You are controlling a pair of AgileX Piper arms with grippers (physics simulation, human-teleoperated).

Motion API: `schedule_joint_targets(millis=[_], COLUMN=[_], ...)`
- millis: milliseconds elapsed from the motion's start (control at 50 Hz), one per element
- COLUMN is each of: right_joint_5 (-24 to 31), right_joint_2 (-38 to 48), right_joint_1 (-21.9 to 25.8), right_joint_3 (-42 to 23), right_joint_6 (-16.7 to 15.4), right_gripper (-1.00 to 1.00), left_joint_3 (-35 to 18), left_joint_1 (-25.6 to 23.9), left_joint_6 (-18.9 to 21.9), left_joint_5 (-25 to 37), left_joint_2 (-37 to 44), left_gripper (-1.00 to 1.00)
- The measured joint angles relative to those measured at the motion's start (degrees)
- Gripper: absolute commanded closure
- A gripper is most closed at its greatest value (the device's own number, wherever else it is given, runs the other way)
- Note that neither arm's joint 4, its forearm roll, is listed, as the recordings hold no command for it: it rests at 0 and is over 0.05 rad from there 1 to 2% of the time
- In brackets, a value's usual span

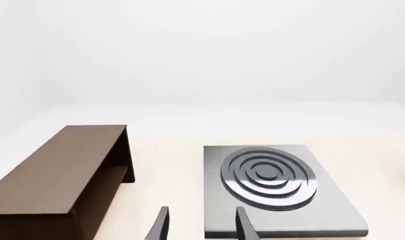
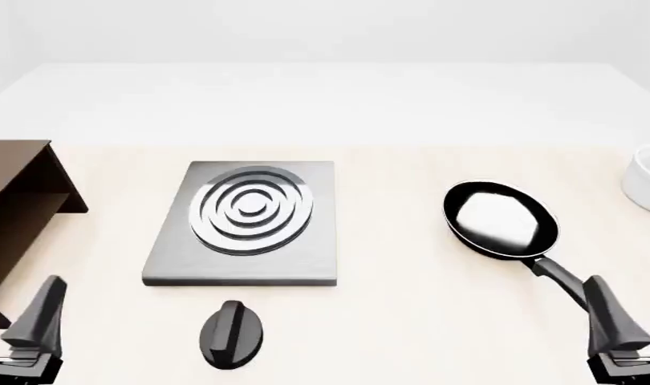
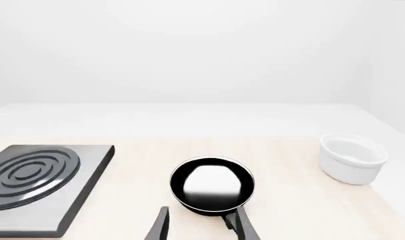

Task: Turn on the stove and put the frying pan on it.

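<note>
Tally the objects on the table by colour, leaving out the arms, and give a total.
Black: 2, the frying pan and the knob
Grey: 1, the stove
Brown: 1, the shelf
White: 1, the bowl
Total: 5

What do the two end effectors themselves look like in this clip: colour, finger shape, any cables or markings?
Both look alike. The left end effector and right end effector are dark grey to black, each with two slim, flat, blade-like fingers that taper toward the tip. Their surfaces are plain and matte. No cables, labels or markings show in any view. The arms behind them are mostly out of frame.
</note>
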Motion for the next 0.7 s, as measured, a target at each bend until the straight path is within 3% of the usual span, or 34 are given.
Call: schedule_joint_targets(millis=[200,380,700], right_joint_5=[-0.1,-0.1,-0.9], right_joint_2=[0.0,0.0,-0.2], right_joint_1=[0.2,0.2,0.0], right_joint_3=[-0.1,-0.2,-0.3], right_joint_6=[0.0,0.5,1.9], right_gripper=[-1.00,-1.00,-1.00], left_joint_3=[-1.6,-5.3,-15.8], left_joint_1=[-1.2,-3.4,-8.9], left_joint_6=[2.6,4.0,2.2], left_joint_5=[0.6,5.1,14.4], left_joint_2=[0.0,1.5,16.3], left_gripper=[-1.00,-1.00,-1.00])
